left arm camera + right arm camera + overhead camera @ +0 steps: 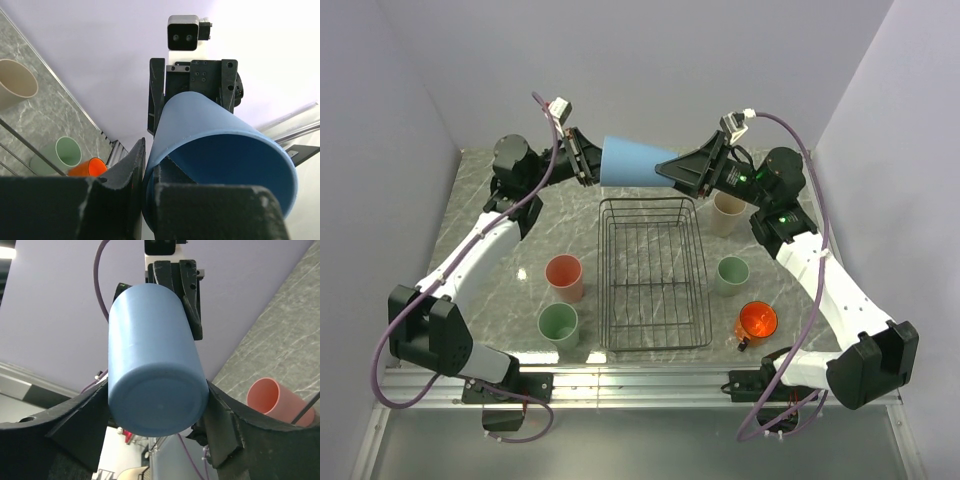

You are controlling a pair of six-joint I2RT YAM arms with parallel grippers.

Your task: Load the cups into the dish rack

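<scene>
Blue cup [632, 162] held sideways in the air by the far end of the rack [608, 300], your left tool [591, 165] clenched on its rim, your right tool [671, 172] gripping its base from both sides, rack standing on the surface [525, 300].

blue cup [632, 162] sideways, between left fingers [585, 160], right fingers [672, 172]

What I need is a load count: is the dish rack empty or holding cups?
Empty: the dish rack shows only bare wire; the blue cup hangs aloft.

Robot lab test cell, plain pale walls [650, 60], marble-look tabletop [525, 300], 2 robot arms [480, 250] on aluminium rail [640, 385]
</scene>
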